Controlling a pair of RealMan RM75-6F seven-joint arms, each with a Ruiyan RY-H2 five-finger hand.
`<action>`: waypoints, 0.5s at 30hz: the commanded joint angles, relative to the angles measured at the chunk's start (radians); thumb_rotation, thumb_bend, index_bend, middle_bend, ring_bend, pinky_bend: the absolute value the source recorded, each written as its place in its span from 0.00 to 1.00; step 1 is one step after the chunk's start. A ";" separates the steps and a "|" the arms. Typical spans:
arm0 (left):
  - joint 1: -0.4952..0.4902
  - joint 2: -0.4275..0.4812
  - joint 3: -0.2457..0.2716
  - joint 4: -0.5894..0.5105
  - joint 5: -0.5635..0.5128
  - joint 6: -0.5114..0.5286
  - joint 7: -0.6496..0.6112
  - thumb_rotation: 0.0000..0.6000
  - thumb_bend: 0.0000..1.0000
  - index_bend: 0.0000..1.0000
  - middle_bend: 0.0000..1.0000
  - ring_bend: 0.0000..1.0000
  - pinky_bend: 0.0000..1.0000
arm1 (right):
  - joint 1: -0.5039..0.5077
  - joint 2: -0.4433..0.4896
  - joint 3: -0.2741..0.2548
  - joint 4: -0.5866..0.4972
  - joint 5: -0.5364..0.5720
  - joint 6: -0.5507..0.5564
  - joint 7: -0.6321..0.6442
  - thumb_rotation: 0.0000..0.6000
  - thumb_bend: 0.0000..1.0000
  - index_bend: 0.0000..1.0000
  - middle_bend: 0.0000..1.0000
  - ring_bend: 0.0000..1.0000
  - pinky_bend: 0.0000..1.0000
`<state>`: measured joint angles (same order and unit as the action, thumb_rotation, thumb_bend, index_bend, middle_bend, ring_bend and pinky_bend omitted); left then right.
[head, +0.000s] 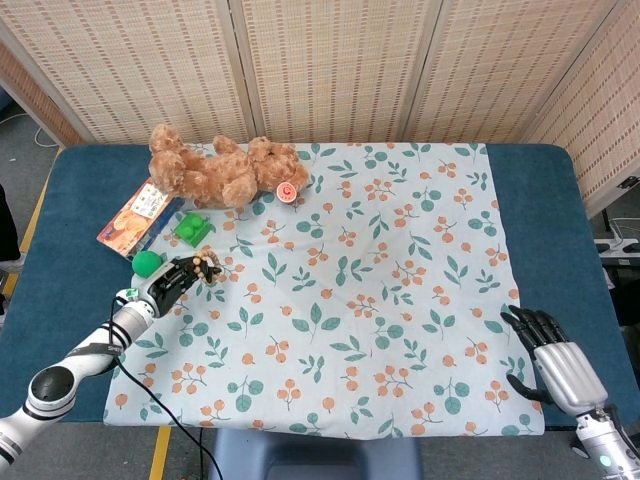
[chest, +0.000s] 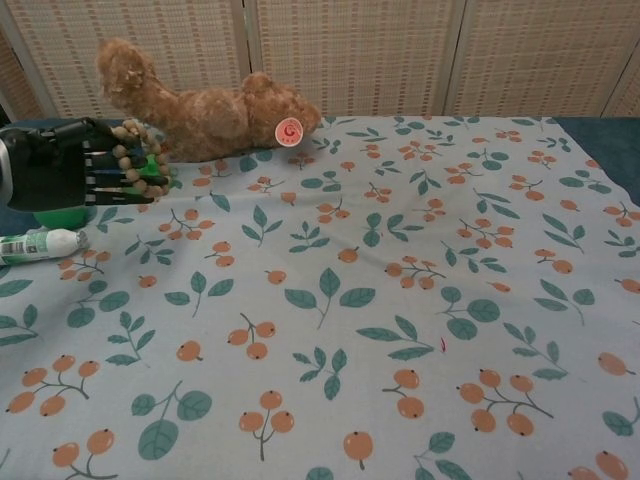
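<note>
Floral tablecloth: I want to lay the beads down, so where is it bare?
The floral tablecloth lies bare from its middle to the right hand. It is crowded at the far left, where the left hand holds the wooden bead bracelet near the brown teddy bear and green blocks.

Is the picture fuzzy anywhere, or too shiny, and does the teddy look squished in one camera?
Head view: even light, soft shadows, no glare, and the teddy bear is sharp. Chest view: the low angle stretches the near tablecloth, the left hand holding the bead bracelet is cut off by the edge, and nothing looks blurred.
</note>
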<state>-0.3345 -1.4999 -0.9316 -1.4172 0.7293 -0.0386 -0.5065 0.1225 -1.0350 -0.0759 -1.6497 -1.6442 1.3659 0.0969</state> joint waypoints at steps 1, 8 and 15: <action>0.002 0.003 0.001 -0.009 0.001 0.004 -0.003 0.89 0.84 0.61 0.61 0.26 0.01 | 0.000 0.001 0.000 0.000 0.000 0.001 0.001 1.00 0.20 0.00 0.00 0.00 0.00; 0.014 0.001 0.000 -0.034 0.034 0.033 0.015 1.00 0.91 0.61 0.61 0.26 0.01 | -0.002 0.003 -0.002 -0.002 -0.005 0.005 0.003 1.00 0.20 0.00 0.00 0.00 0.00; 0.035 -0.015 -0.013 -0.049 0.093 0.058 0.055 0.73 0.62 0.43 0.48 0.22 0.01 | -0.001 0.002 -0.005 -0.001 -0.007 -0.002 0.000 1.00 0.20 0.00 0.00 0.00 0.00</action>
<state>-0.3067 -1.5070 -0.9400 -1.4633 0.7988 0.0066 -0.4717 0.1219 -1.0329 -0.0806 -1.6511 -1.6508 1.3643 0.0971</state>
